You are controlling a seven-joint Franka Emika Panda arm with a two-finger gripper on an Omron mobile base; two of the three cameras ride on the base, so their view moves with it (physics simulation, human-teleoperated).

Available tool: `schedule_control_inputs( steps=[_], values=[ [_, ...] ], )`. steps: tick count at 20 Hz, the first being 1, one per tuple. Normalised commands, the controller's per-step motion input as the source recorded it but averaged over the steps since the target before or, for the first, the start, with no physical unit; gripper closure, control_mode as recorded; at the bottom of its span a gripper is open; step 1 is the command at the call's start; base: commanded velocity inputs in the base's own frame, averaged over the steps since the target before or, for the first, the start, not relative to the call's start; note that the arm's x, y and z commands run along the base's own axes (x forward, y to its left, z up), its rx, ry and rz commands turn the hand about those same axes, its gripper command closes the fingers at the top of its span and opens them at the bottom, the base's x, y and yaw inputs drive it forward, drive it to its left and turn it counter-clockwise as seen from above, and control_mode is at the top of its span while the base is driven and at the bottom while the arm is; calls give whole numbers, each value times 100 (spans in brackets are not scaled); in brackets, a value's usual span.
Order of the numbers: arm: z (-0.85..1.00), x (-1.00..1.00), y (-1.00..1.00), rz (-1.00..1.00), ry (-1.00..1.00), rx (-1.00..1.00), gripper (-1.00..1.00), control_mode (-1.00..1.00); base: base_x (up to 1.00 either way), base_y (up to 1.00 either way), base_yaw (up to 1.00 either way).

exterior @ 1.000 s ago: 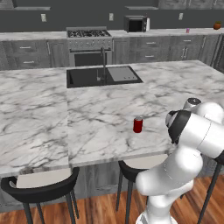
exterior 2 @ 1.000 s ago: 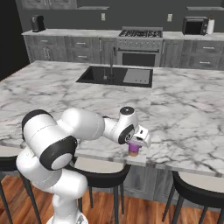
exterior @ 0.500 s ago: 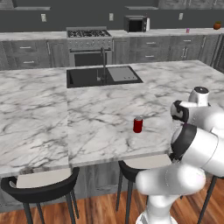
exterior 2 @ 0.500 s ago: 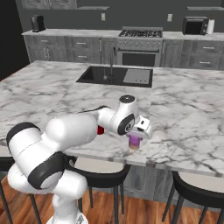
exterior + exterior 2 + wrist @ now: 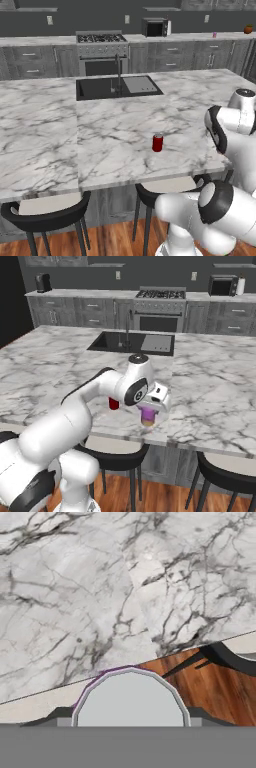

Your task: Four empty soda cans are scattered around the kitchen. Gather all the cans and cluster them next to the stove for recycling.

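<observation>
While the end effector [image 5: 148, 421] hangs at the near edge of the marble desk [image 5: 210, 386], its jaws are closed partway around a purple soda can [image 5: 148, 417], which stays upright with its long axis vertical. Seen from the hand camera, that can's silver top [image 5: 131, 699] sits directly under the palm, with the desk edge, wood floor and a dark stool rim beyond it. So 1 can is in hand, and the relation that matters next is where the stove [image 5: 161, 306] lies from it: against the back wall, well apart from the end effector, across the whole desk and past the sink [image 5: 131, 342]. My judgement is that the carry has to go away from the near edge and toward that far counter, probably with the base driving, since the arm looks folded close to its own body.

A red soda can [image 5: 157, 143] stands upright on the desk just beside the held one, to its left in the right base view, partly hidden behind the arm there. Another small pinkish can [image 5: 214, 35] appears on the far counter right of the microwave [image 5: 154, 27], too small to be sure of.
</observation>
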Motion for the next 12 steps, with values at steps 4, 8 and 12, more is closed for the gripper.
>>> schedule_control_inputs(
  steps=[4,8,12],
  values=[
    [30,-80,42,4,0,0,100,-100,0,0,0],
    [44,-62,32,5,0,-1,100,-100,0,0,0],
    [56,-40,28,8,0,-1,100,-100,0,0,0]
  ],
)
